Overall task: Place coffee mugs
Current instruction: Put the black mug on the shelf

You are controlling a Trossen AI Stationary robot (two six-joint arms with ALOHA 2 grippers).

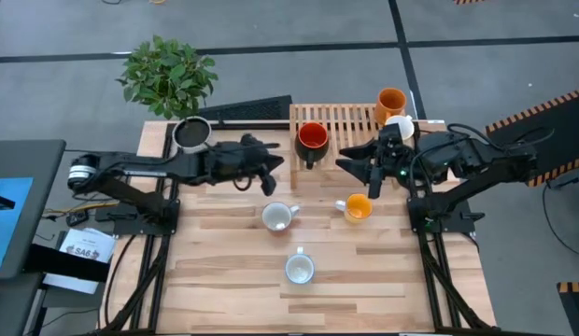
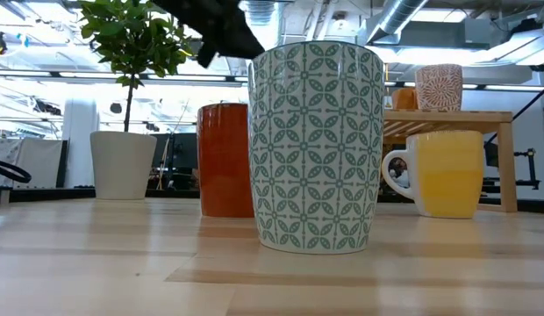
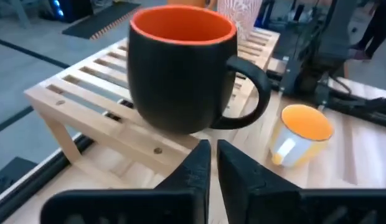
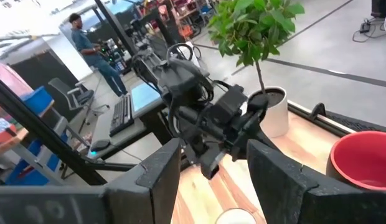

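A dark mug with a red inside [image 1: 311, 140] stands upright on the near left corner of a slatted wooden rack [image 1: 350, 119]; it fills the left wrist view [image 3: 180, 68]. A brown-orange mug [image 1: 390, 101] and a cream mug [image 1: 399, 126] stand on the rack's right end. On the table stand a yellow-orange mug [image 1: 357, 207], a red-brown mug with a white inside [image 1: 277, 217] and a light blue patterned mug [image 1: 300, 269]. My left gripper [image 1: 269, 184] hangs shut and empty [image 3: 213, 163] just near-left of the dark mug. My right gripper [image 1: 360, 172] is open and empty [image 4: 208, 180] to the right of that mug.
A grey-white pot with dark contents [image 1: 191, 133] stands at the table's far left, with a leafy plant [image 1: 168, 73] in it. In the low view the patterned mug [image 2: 316, 145] blocks the middle, with the yellow mug [image 2: 447, 171] to its right. A person [image 4: 87, 43] stands beyond the table.
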